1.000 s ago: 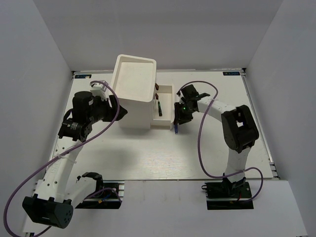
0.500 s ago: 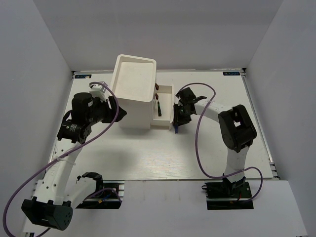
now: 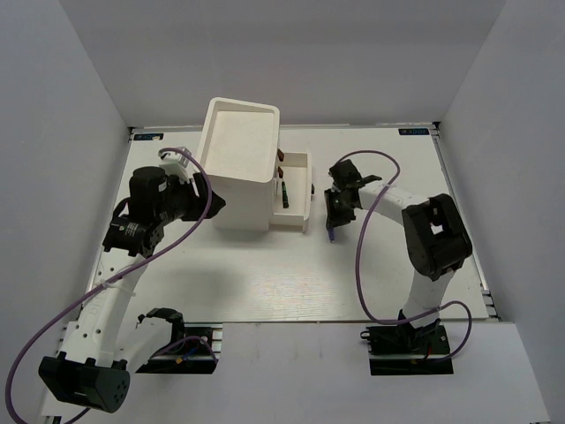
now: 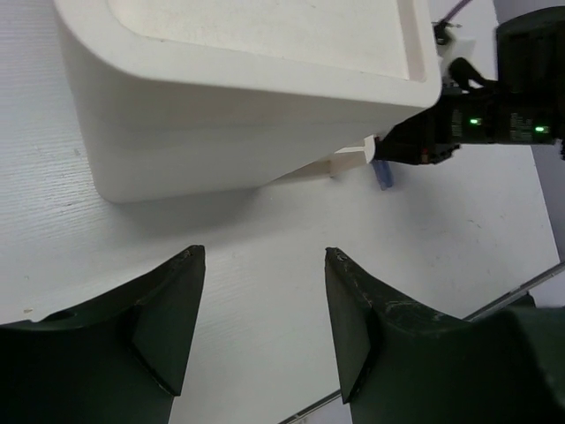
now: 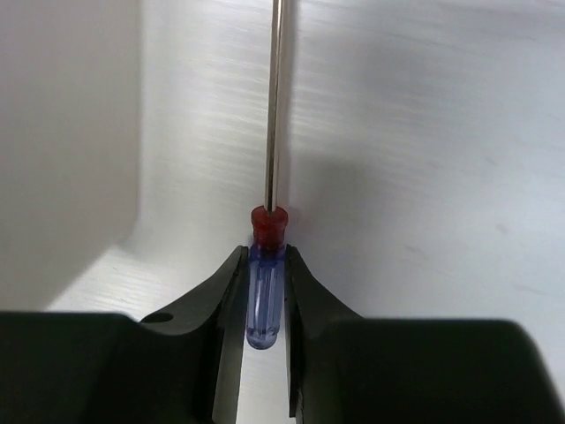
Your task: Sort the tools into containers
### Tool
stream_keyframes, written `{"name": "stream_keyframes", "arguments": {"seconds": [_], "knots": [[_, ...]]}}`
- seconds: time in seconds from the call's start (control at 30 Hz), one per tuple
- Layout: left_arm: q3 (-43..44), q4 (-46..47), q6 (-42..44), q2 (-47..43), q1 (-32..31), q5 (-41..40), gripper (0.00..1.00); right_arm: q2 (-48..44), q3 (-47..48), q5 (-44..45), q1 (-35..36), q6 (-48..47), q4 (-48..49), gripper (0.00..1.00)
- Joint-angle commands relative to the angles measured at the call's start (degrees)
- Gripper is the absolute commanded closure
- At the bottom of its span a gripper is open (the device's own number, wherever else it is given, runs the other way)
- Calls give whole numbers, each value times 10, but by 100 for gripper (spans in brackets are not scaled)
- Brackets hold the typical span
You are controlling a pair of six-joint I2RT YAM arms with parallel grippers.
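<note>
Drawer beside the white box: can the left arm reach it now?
Probably not: the white box stands between the left gripper and the drawer. The right gripper, holding a blue-handled screwdriver, is beside the drawer.

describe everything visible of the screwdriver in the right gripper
The screwdriver has a clear blue plastic-looking handle, a red collar and a thin shiny metal shaft pointing away from the wrist camera. The right gripper is shut on the handle, a finger each side, just right of the open drawer.

Blue screwdriver (image 5: 266, 296), white box (image 3: 240, 163), drawer (image 3: 296, 199) seemingly open
</note>
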Motion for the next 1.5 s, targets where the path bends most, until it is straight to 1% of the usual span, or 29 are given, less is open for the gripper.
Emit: {"name": "stream_keyframes", "arguments": {"seconds": [0.0,0.07,0.17,0.2,0.23,0.27,0.33,0.4,0.43,0.47,0.57,0.63,0.7,0.73,0.8,0.87,0.97,1.0,1.03,1.07,1.1,1.13,1.2,1.23,1.3,1.33,1.4,1.43,1.47], "knots": [[-9,2,-3,-18,-2,-40,33,-60,3,22,-30,2,-26,100],[-25,1,-29,-27,-2,-68,33,-91,3,-4,-36,1,-4,100],[-59,1,-75,-57,-2,-162,33,-126,10,-63,-50,-4,37,100],[-59,-22,-98,-63,4,-186,33,-131,16,-96,-52,-15,57,100],[-59,-34,-98,-63,9,-210,33,-132,27,-144,-52,-21,67,100],[-59,-48,-118,-68,9,-258,33,-130,33,-170,-52,-23,82,100],[-59,-64,-124,-59,9,-289,31,-101,62,-220,-46,-26,89,100],[-54,-76,-124,-33,9,-324,29,-61,109,-237,-43,-15,69,100],[-48,-76,-129,-22,9,-334,26,-31,142,-255,-41,-3,68,100],[-41,-82,-141,-10,9,-352,24,-17,174,-255,-39,3,59,100],[-35,-61,-146,35,15,-352,21,55,251,-238,-33,15,52,100],[-28,-46,-160,58,21,-345,21,87,269,-226,-27,13,54,100],[-20,-39,-184,84,34,-359,19,102,294,-225,-27,13,55,91],[-14,-39,-189,84,39,-365,19,108,300,-225,-26,8,48,78],[-14,-25,-195,97,54,-372,19,125,313,-228,-24,9,49,65],[0,-16,-195,107,64,-385,19,124,313,-242,-24,9,54,55],[10,-1,-200,136,87,-385,19,108,310,-263,-31,9,58,52],[10,9,-200,143,94,-373,22,90,311,-266,-34,6,55,52],[10,26,-200,151,107,-355,25,83,306,-273,-40,6,54,53],[15,34,-200,171,113,-346,31,76,302,-279,-42,3,54,71],[16,42,-200,180,119,-335,47,51,292,-280,-48,-3,54,86],[16,58,-200,190,129,-314,56,40,274,-267,-54,-8,57,100],[21,76,-200,222,138,-288,75,4,245,-239,-60,-59,58,100],[26,85,-200,235,138,-261,78,-1,236,-175,-64,-89,51,100],[35,108,-187,261,151,-232,80,-9,213,-137,-70,-117,38,100],[47,116,-187,285,151,-204,80,-4,211,-81,-71,-159,31,100],[61,136,-171,308,151,-160,75,9,221,-62,-71,-179,-4,100],[66,142,-171,319,151,-149,72,40,228,-57,-73,-189,-20,100],[67,142,-166,338,151,-137,70,52,257,-59,-73,-190,-35,100]]}}
